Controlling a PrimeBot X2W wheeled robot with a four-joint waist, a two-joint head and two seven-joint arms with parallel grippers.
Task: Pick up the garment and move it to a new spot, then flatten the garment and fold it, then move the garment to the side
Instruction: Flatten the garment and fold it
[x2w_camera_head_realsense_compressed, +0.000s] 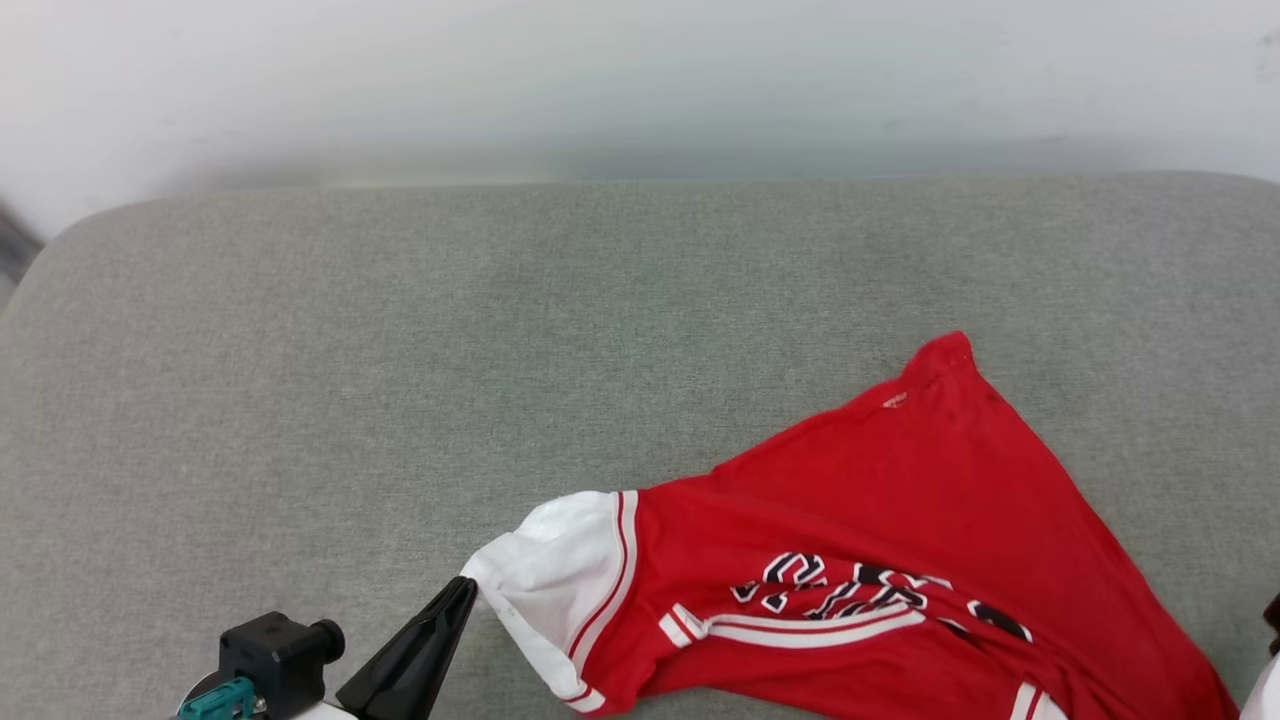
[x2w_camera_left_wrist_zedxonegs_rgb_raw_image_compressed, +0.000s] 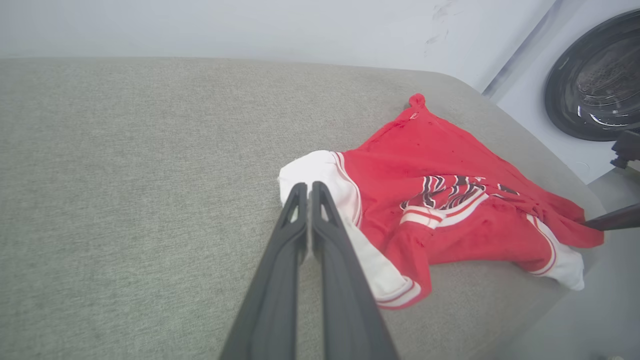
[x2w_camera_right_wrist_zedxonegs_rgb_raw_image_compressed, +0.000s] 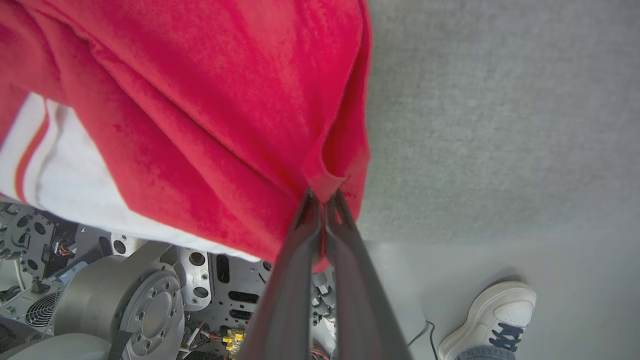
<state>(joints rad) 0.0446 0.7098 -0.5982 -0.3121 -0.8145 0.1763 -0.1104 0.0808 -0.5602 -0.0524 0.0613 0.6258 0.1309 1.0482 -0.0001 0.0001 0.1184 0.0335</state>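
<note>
Pinched tight by the left gripper, fingers pressed together, at the outer corner of the white sleeve of the garment; pinched equally tight by the right gripper, at a small fold of the red hem. Spread out and wrinkled over the near right part of the grey upholstered surface, dark lettering facing up and partly folded in, with the other white sleeve hanging past the border. Farther out, beside the surface, a washing machine door, and on the floor a person's white shoe.
</note>
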